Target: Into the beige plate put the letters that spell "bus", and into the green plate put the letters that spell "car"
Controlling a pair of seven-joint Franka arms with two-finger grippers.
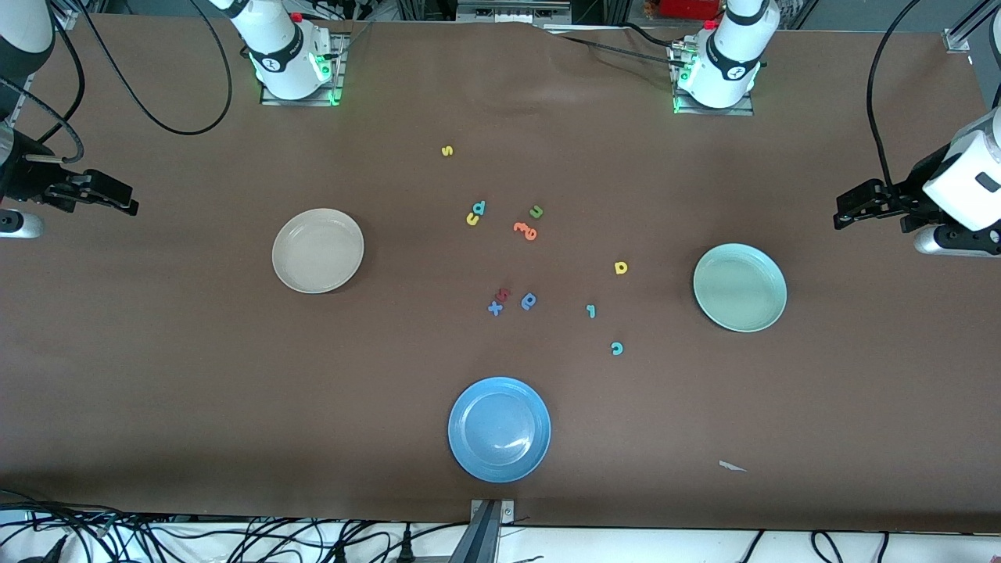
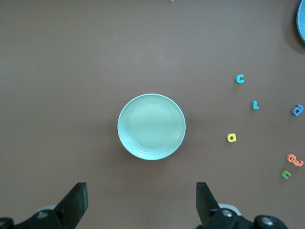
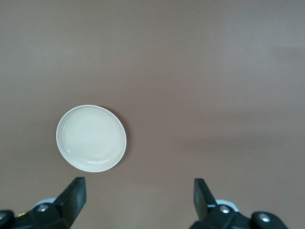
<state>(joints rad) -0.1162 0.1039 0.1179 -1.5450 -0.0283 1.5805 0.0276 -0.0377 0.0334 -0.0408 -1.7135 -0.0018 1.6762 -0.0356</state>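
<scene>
- The right gripper [image 1: 129, 205] hangs high over the right arm's end of the table, jaws spread wide and empty; this arm is starting to move.
- The beige plate [image 1: 317, 250] lies empty, inward from that gripper toward the table's middle.
- Between the two grippers the letters are scattered: yellow "s" [image 1: 447, 151] nearest the bases, yellow "u" [image 1: 472, 220] touching teal-blue "b" [image 1: 479, 207], then yellow "a" [image 1: 621, 267], teal "r" [image 1: 591, 311] and teal "c" [image 1: 617, 348] nearer the left gripper.
- The green plate [image 1: 740, 287] lies empty, inward from the left gripper.
- The left gripper [image 1: 841, 215] hangs over the left arm's end, jaws wide, holding nothing.
</scene>
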